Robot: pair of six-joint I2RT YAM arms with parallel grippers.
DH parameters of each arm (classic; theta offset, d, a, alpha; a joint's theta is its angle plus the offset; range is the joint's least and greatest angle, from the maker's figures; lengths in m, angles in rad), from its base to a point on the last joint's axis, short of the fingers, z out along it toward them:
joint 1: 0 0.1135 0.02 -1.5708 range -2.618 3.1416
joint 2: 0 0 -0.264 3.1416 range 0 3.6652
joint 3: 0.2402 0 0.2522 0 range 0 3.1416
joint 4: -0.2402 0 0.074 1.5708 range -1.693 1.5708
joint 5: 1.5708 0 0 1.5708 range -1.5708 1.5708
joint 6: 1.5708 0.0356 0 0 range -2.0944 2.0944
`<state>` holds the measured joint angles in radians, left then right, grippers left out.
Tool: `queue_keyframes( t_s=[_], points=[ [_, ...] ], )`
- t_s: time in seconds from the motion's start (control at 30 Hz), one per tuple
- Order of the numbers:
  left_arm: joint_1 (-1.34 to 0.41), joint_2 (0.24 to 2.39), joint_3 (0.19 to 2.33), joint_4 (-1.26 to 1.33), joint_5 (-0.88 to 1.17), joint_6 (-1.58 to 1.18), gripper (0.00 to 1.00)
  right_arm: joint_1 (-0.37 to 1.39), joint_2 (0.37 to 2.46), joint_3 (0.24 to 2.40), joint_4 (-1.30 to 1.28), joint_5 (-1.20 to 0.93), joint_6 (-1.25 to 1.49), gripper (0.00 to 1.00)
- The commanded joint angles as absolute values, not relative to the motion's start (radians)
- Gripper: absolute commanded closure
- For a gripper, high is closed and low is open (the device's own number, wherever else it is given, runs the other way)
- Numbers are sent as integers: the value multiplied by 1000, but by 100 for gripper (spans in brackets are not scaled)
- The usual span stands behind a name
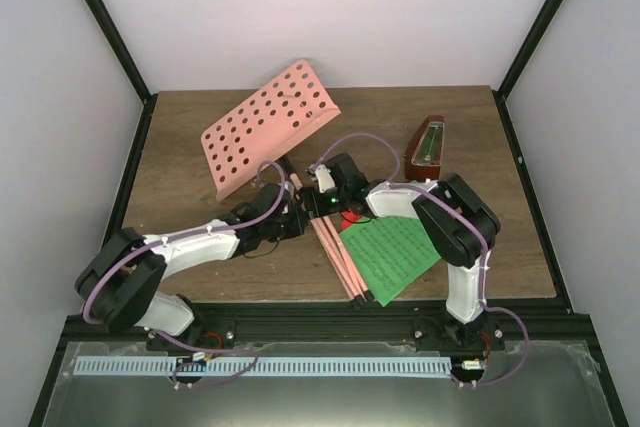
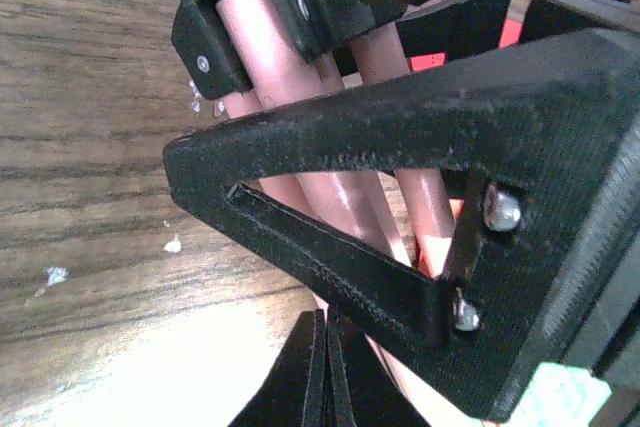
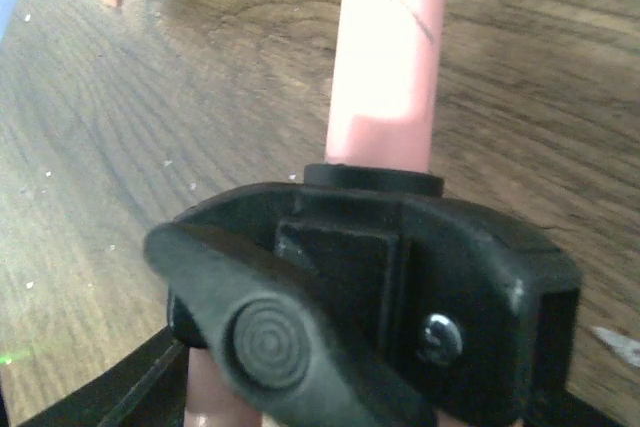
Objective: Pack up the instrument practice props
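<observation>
The pink music stand [image 1: 270, 127] lies flat on the table, its hole-dotted desk at the back left and its folded legs [image 1: 340, 252] running toward the front. The green sheet [image 1: 395, 252] lies beside the legs, with a bit of the red sheet [image 1: 350, 219] showing under the arms. The metronome [image 1: 427, 144] stands at the back right. My left gripper [image 1: 292, 215] is at the legs with its fingers [image 2: 325, 372] pressed together and nothing between them; pink tubes [image 2: 290, 107] lie just beyond. My right gripper [image 1: 328, 185] opens at the stand's black collar [image 3: 400, 277] on the pink pole [image 3: 385, 47].
Black frame posts [image 1: 105, 22] and grey walls close in the table on three sides. A black rail [image 1: 320, 319] runs along the near edge by the arm bases. A finger of the right gripper [image 2: 420, 147] crosses the left wrist view over the legs.
</observation>
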<state>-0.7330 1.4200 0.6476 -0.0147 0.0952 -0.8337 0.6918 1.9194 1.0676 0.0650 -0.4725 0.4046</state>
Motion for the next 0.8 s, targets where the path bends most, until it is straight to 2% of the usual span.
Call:
queue_keyframes(
  t_s=[0.0,0.1,0.23,0.37,0.53,0.67,0.77],
  points=[
    [-732,1457,708,96,87,-830,100,680,1844,1072,222,-456,240,41],
    [-731,1463,713,90,96,-810,100,669,1835,1057,230,-443,254,34],
    [-721,1440,715,46,98,-778,85,644,1823,1048,233,-460,272,25],
    [-701,1371,690,15,96,-746,61,630,1791,1037,235,-456,268,19],
    [-668,1230,682,-61,88,-646,39,612,1695,1014,209,-413,245,11],
    [-571,1118,734,-162,162,-520,30,569,1564,1000,140,-353,211,2],
    [-449,1058,812,-270,221,-375,26,464,1430,967,97,-363,245,0]
  ],
)
